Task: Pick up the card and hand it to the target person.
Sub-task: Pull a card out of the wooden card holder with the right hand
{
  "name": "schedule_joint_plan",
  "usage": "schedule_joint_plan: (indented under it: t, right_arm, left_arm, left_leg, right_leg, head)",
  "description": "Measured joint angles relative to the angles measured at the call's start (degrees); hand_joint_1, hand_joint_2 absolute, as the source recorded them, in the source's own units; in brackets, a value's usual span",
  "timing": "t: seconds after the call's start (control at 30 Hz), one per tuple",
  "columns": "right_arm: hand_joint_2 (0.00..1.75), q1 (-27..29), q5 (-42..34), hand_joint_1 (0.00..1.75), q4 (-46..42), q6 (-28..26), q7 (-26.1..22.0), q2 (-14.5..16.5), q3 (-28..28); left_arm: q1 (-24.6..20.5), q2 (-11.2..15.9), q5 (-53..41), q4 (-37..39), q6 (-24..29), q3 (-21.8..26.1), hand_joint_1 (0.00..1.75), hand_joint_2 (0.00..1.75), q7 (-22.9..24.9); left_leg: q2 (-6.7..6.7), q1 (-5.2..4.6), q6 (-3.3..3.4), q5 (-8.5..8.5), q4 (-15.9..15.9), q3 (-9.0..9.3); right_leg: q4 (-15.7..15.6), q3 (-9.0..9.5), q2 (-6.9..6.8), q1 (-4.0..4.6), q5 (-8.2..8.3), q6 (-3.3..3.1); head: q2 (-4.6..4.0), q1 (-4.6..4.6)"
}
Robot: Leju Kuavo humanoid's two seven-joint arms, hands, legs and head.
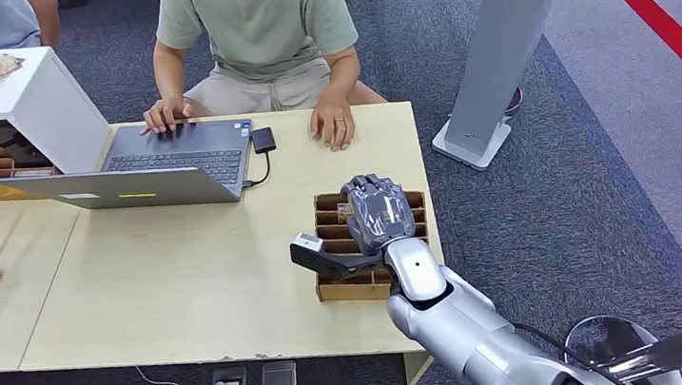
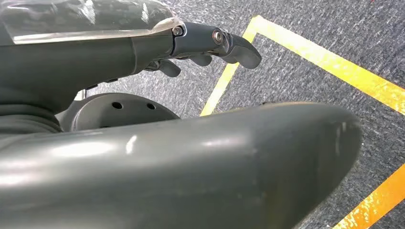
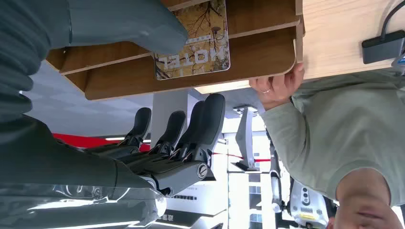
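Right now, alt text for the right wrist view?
The right hand hovers with thumb and fingers apart at a motel card standing in a wooden slotted box. Beyond sits a person in a green shirt.

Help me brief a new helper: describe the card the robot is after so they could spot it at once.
Start at the pale wooden table and find the brown slotted box near its right front edge, under the robot's right hand. The card stands in one of its slots. It alone there is printed, with an autumn-tree picture and the word MOTEL; around it are plain brown dividers.
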Motion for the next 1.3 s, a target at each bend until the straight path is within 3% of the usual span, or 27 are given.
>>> schedule_joint_plan:
  t: [1.3]
  right_arm:
    - [1.75, -0.4, 1.7, 0.90, 2.9, 0.3, 1.2, 0.0, -0.8]
  left_arm:
    - [0.0, 0.6, 0.3, 0.0, -0.4, 0.0, 0.00, 0.00, -0.9]
  left_leg:
    - [0.00, 0.00, 0.03, 0.02, 0.0, 0.02]
  right_leg:
    - [0.0, 0.02, 0.00, 0.00, 0.02, 0.03]
  head:
    - [-0.01, 0.00]
